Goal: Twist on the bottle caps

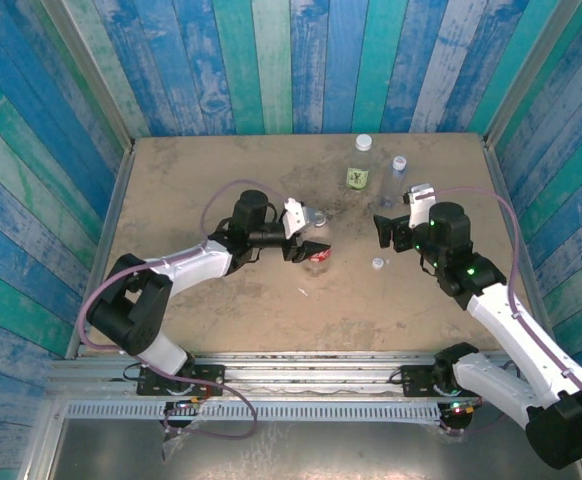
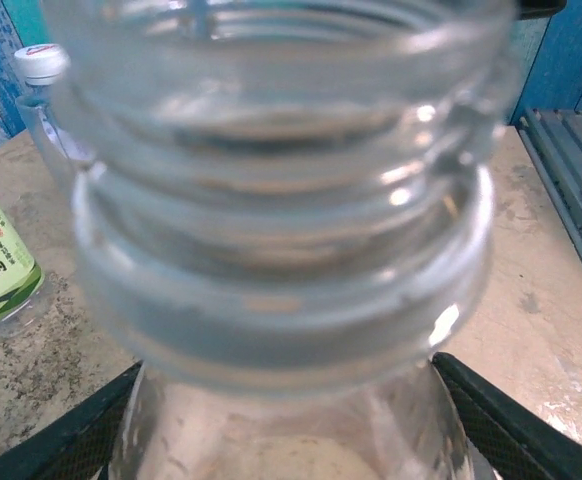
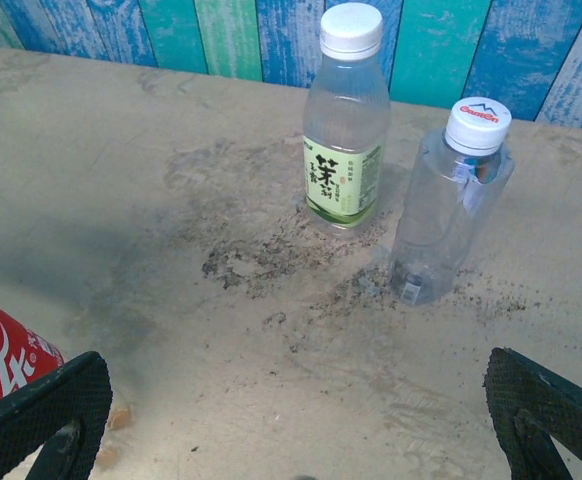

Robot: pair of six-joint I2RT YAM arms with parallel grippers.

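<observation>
Progress check from the top camera: two of three look done. The green-labelled bottle (image 1: 359, 172) and the slim bottle (image 1: 397, 183) stand at the far side of the table (image 1: 191, 180), just beside each other, each with a cap on. The left gripper (image 1: 311, 245) is opening around the red-labelled bottle (image 1: 319, 254) mid-table. One loose cap (image 1: 377, 263) lies on the table between the arms, nearer the right gripper (image 1: 393, 220), whose jaws stand wide apart with nothing in them. What's left, by my reckoning: lift that cap, seat it on the third bottle, twist it home.

Over to the left wrist: the red-labelled bottle's bare threaded neck looms right at the lens, no cap on it, with the black fingers (image 2: 51, 440) opening on either side. At the left edge there is a slice of pale green label with dark characters, cut off by the frame.

Right wrist now: black fingertips (image 3: 41, 410) are spread to both bottom corners, empty between. The green label carries bold vertical East Asian characters I can't read with confidence. The slim bottle's white cap (image 3: 478, 122) has a small blue peak mark over red lettering, too small to be sure of. At lower left, the red label shows white cola-style script, cropped.
</observation>
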